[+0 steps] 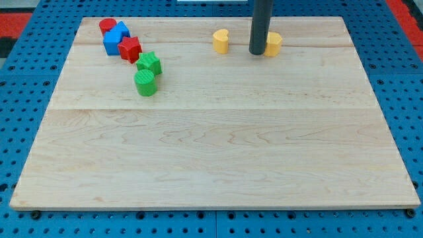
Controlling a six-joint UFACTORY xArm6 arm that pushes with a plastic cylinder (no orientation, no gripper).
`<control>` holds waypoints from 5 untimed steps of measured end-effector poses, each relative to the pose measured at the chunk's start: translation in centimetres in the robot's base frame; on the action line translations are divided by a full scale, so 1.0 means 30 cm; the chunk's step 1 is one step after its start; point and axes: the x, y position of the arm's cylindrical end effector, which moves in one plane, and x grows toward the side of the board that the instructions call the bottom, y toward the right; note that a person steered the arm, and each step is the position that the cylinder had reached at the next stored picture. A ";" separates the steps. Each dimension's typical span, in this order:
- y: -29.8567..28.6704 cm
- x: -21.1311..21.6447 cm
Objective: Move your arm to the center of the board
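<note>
My tip rests on the wooden board near the view's top, right of centre. It stands just left of a yellow block, touching or nearly touching it, and partly hides it. A yellow heart-shaped block lies a short way to the tip's left. At the view's top left sits a cluster: a red cylinder, a blue block, a red star, a green star and a green cylinder.
The board lies on a blue pegboard table with red strips at the top corners.
</note>
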 end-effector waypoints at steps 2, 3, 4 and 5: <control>0.074 0.000; 0.094 -0.002; 0.127 -0.014; 0.109 0.019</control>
